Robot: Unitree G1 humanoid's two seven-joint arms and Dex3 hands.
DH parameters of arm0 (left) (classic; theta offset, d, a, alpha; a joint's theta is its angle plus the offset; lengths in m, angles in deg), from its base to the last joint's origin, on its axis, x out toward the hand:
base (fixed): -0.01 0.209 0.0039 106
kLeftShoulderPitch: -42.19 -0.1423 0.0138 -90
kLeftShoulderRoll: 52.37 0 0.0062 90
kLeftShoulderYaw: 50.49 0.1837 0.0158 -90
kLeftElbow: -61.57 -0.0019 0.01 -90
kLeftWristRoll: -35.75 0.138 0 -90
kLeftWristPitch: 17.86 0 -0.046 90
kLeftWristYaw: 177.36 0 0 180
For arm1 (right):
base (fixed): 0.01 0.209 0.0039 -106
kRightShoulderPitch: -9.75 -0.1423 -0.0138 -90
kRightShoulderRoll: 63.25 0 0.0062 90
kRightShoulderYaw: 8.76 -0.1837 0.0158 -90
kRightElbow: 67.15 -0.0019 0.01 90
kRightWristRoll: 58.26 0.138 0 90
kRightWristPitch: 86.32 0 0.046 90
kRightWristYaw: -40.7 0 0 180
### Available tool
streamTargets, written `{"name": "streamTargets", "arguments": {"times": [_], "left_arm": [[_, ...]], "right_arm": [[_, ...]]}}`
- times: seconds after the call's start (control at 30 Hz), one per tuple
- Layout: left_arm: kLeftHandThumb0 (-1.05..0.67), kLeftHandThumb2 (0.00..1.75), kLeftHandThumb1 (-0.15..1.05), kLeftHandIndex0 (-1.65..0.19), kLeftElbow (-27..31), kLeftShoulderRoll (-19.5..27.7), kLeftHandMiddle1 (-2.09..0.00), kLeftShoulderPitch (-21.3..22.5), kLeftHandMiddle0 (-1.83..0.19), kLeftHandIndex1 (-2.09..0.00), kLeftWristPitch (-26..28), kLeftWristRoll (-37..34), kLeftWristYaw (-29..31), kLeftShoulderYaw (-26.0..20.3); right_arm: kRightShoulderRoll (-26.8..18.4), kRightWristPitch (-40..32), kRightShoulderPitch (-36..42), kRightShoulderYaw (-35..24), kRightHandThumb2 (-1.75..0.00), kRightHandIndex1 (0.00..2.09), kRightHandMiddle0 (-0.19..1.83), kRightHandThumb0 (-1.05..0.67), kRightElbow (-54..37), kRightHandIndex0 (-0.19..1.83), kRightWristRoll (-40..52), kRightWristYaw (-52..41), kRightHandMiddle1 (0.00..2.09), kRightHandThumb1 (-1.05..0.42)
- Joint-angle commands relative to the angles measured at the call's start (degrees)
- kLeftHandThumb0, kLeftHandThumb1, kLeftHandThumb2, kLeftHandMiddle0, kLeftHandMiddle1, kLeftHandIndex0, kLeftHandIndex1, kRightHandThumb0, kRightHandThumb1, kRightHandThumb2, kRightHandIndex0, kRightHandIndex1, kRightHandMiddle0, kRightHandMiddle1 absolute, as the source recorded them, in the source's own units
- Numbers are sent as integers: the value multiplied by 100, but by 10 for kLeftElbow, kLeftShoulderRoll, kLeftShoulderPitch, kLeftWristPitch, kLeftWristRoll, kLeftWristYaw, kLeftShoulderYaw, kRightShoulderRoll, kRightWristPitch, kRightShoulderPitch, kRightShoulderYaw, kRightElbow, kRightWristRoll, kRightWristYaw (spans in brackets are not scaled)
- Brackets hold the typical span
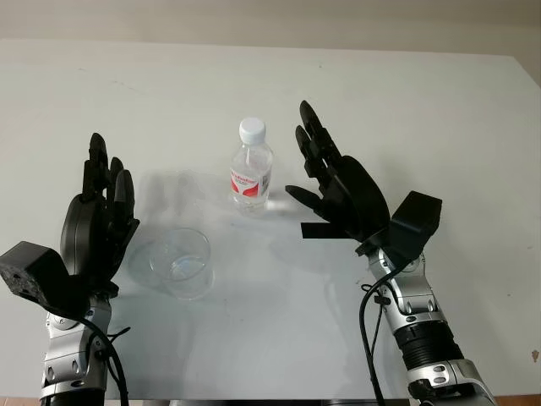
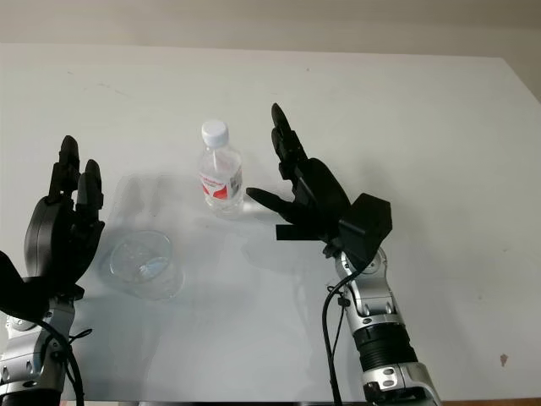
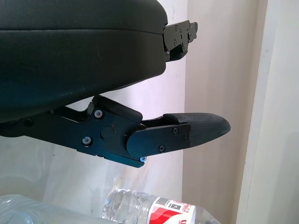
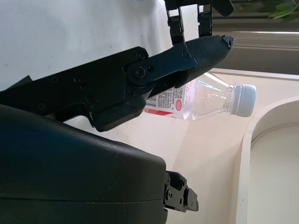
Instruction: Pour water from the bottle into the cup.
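Left eye view: reaching for the bottle.
Open right hand (image 1: pixel 338 182) beside capped clear plastic bottle (image 1: pixel 251 169); grasp comes next. Open left hand (image 1: pixel 97 224) flanks clear plastic cup (image 1: pixel 179 262).

We see the tabletop (image 1: pixel 406 101) from two head eyes, forward and down, slightly offset; both take in the bottle (image 1: pixel 251 167), the cup (image 1: pixel 180 260) and both arms. Each wrist camera sits tight against its own hand's shell; both wrist views catch the bottle too
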Motion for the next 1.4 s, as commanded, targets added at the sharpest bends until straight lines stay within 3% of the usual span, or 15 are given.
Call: {"name": "streamTargets", "arguments": {"times": [0.0,0.33,0.9,1.37], "left_arm": [[-73,53,105,19,7,-1,0,-3,19,0,-7,4,-4,-2],[-72,53,105,19,-24,5,-1,20,19,0,-11,4,-1,-2],[-73,53,105,19,-24,3,-2,24,19,0,-27,11,-9,0],[-72,53,105,19,-38,2,-3,28,19,-1,-34,9,-11,-3]], "right_arm": [[0,3,10,-2,-6,0,-19,-92,-12,-19,0,1,0,-101],[-3,25,-20,-1,-5,0,-19,-94,48,-19,-16,-3,0,-101],[62,33,-187,19,-5,0,-19,-104,266,-19,-51,7,0,-99],[71,76,-214,16,-5,0,-19,-105,339,-19,-46,-67,0,-99]]}}
